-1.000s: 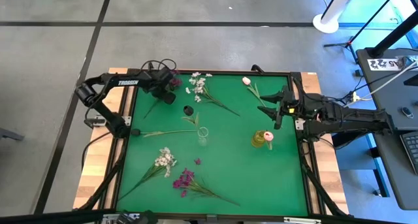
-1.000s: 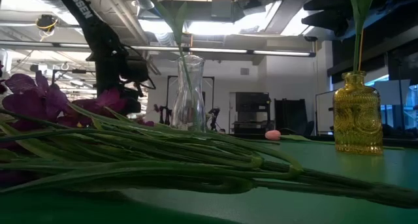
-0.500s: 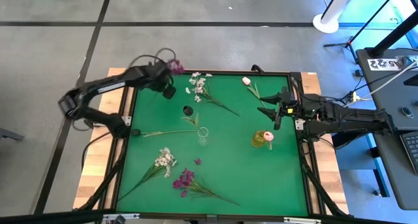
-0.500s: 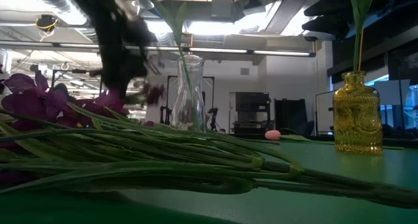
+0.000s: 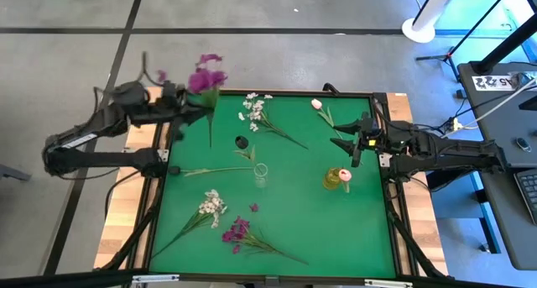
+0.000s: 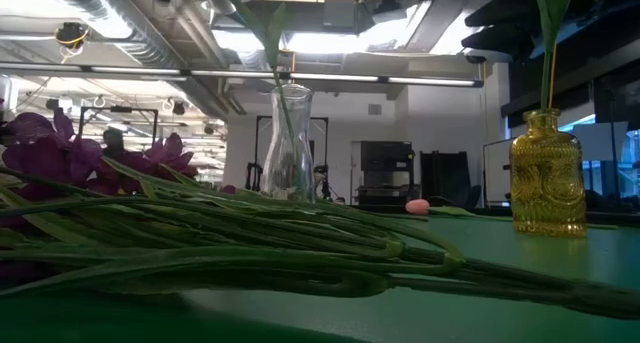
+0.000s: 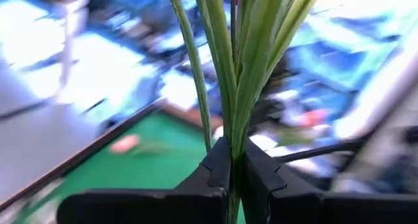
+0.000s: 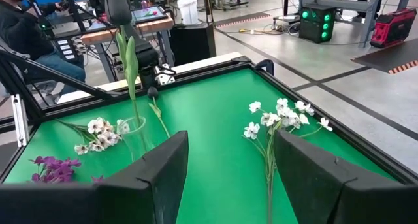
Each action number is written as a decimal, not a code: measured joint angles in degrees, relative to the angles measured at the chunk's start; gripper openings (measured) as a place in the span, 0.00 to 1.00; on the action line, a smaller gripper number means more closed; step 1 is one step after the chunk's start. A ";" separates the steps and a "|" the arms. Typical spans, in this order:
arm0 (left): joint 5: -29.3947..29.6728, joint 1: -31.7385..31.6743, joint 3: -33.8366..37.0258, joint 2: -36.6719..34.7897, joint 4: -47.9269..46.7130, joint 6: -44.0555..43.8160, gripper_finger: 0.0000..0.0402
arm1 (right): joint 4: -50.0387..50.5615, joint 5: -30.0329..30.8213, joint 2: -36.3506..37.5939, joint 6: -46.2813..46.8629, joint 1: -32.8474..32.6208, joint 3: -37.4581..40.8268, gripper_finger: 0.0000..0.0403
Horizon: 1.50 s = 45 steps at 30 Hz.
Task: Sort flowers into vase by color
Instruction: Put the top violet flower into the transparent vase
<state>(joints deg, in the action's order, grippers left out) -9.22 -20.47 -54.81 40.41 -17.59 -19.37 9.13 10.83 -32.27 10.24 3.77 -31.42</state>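
Observation:
My left gripper [image 5: 186,110] is raised over the table's far left corner and shut on a magenta-purple spray [image 5: 205,75]. My right gripper [image 5: 346,142] hovers open by the right edge. A clear vase [image 5: 261,173] with a green stem stands mid-table. A yellow vase [image 5: 336,179] holds a pink tulip. Lying flat on the green mat are two white sprays [image 5: 256,110] [image 5: 212,206], another magenta spray [image 5: 237,232], a pink tulip [image 5: 317,105] and a dark bud [image 5: 242,142]. My left gripper pinches the magenta spray's bundle of green stems [image 7: 232,160] between its two fingers [image 7: 212,168]. The stems pass up between the fingers. The spray is lifted clear of the table, blossoms uppermost, and one thin stem end [image 5: 210,137] trails below.
A loose green stem [image 5: 214,170] lies left of the clear vase. In the low view the near magenta spray's stems [image 6: 250,243] fill the foreground. Bare green mat [image 5: 352,229] shows at the near right. A seated person [image 8: 26,34] is beyond the table.
My left gripper has risen from the far left of the mat, carrying the magenta spray. The spray, which lay on the mat, now hangs clear above the corner. The right arm has kept still.

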 joint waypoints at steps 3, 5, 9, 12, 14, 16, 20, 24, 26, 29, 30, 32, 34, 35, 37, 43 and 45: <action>-0.58 7.44 -0.02 -0.50 5.98 0.01 0.02 | -0.37 0.00 -0.26 0.00 0.00 0.00 0.55; -0.29 12.45 0.80 0.71 10.69 0.81 0.02 | -0.36 0.00 -0.35 0.00 0.00 0.00 0.55; 3.96 21.08 3.97 5.37 17.36 4.68 0.02 | -0.58 0.00 -0.29 0.01 0.00 0.00 0.55; 8.71 26.48 5.74 9.74 22.70 8.64 0.02 | -0.44 0.00 -0.31 0.31 0.00 0.00 0.55; 11.41 29.52 6.33 12.63 27.87 11.30 0.02 | -0.44 0.00 -0.30 0.31 0.00 0.00 0.55; 13.79 32.10 6.54 15.62 31.84 14.23 0.02 | -0.28 0.00 -0.13 0.31 0.00 0.00 0.55; 18.44 35.77 6.54 21.75 40.70 19.86 0.02 | -0.35 0.02 0.33 0.13 0.00 0.00 0.55; 22.23 37.05 6.54 27.53 46.68 24.26 0.02 | -0.13 0.01 0.20 0.08 0.00 0.01 0.55; 24.22 37.03 6.54 29.98 48.10 25.55 0.02 | -0.12 0.02 0.26 0.07 0.00 0.02 0.55; 26.92 36.88 6.54 33.13 49.81 26.97 0.02 | 0.03 0.02 0.24 0.05 0.00 0.02 0.55; 27.85 36.75 6.54 34.11 50.36 27.41 0.02 | 0.06 0.00 0.24 0.04 0.00 0.02 0.55; 29.84 36.64 6.54 35.78 51.00 27.97 0.02 | 0.04 0.01 0.26 0.04 0.00 0.02 0.55; 31.71 36.50 6.54 36.75 51.48 28.10 0.02 | 0.06 0.00 0.24 0.04 0.00 0.02 0.55; 32.48 36.23 6.54 37.00 51.54 28.10 0.02 | 0.07 0.02 0.24 0.04 0.00 0.02 0.55; 33.38 35.86 6.54 37.33 51.20 27.78 0.02 | 0.07 0.00 0.26 0.04 0.00 0.02 0.55; 39.46 36.40 6.54 37.78 49.93 27.43 0.02 | 0.96 0.00 0.24 0.02 0.00 0.02 0.55; 42.26 37.28 6.54 37.78 49.91 27.98 0.02 | 1.50 0.00 0.24 0.03 0.00 0.02 0.55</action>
<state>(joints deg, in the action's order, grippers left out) 33.04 16.81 -48.27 78.19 32.32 8.61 10.63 10.83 -32.03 10.27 3.77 -31.40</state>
